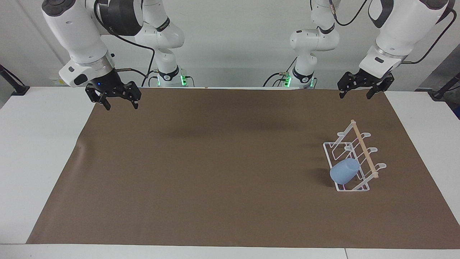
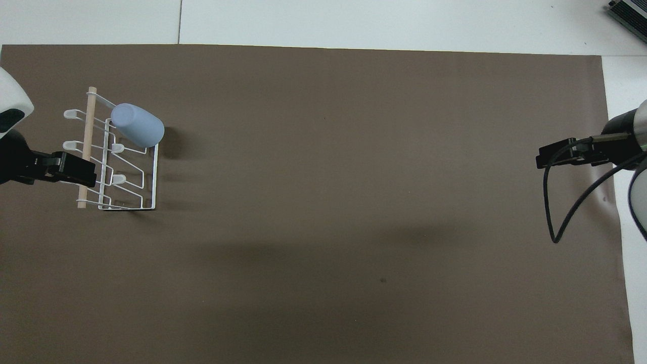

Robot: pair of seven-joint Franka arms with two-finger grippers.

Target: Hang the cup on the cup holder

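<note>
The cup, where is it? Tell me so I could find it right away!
Look at the brown mat, toward the left arm's end of the table, where a white wire cup holder stands. The cup hangs tilted on the prong farthest from the robots. It is the only light-blue thing there; every other prong is bare.

A: What is the cup point(image 1: 344, 171) made of?
B: It looks like matt, smooth light-blue plastic. The cup holder point(image 1: 354, 158) is thin white coated wire with a pale bare-wood dowel.
A: And beneath them?
B: A matt brown paper-like sheet point(image 1: 222, 169), faintly creased at one edge, lies on the smooth white surface point(image 1: 39, 151). The arms' shells are glossy white plastic.
</note>
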